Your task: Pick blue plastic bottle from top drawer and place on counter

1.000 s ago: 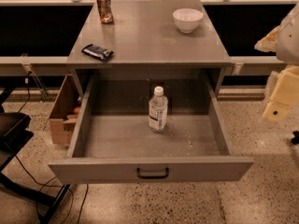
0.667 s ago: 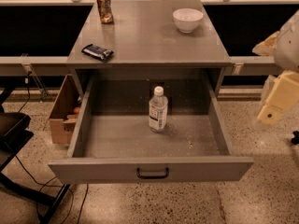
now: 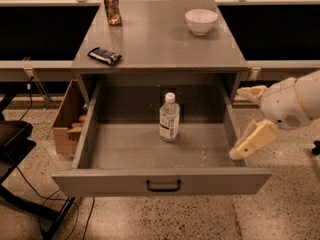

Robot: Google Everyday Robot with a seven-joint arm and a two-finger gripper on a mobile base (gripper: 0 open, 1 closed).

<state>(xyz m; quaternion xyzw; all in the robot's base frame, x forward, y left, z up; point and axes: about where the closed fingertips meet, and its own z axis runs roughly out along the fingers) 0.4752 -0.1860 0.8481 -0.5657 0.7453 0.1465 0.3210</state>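
The blue plastic bottle (image 3: 169,118) stands upright in the middle of the open top drawer (image 3: 125,149), which has a dark loop handle (image 3: 163,186) on its front panel. The grey counter (image 3: 160,41) lies above and behind the drawer. My gripper (image 3: 238,124) is at the right of the drawer, beside its right wall and well right of the bottle. It is open and empty, with one cream finger (image 3: 251,140) low over the wall and the other higher up.
On the counter stand a brown-orange can (image 3: 112,7) at the back left, a white bowl (image 3: 201,21) at the back right and a dark snack packet (image 3: 105,56) at the left edge. A cardboard box (image 3: 67,121) sits left of the drawer. A black chair base (image 3: 15,149) and cables lie on the floor at the left.
My gripper has moved left from the frame's right edge to the drawer's right wall. The bottle and drawer have not moved.
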